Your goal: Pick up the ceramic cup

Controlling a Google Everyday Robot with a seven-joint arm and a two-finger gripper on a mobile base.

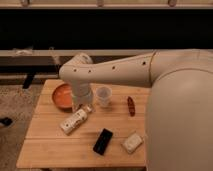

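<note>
The ceramic cup (103, 96) is small, pale and tapered, and stands upright near the middle of the wooden table (55, 147). My gripper (83, 104) hangs down from the white arm (115, 72), just left of the cup, between it and the orange bowl (61, 96). The gripper's lower end sits well above the table, appearing next to the neck of the white bottle. The arm's wrist hides part of the bowl's right side.
A white labelled bottle (74, 120) lies on its side in front of the bowl. A black flat object (103, 141) and a white packet (132, 142) lie near the front. A reddish-brown oblong item (131, 106) lies right of the cup. My body fills the right side.
</note>
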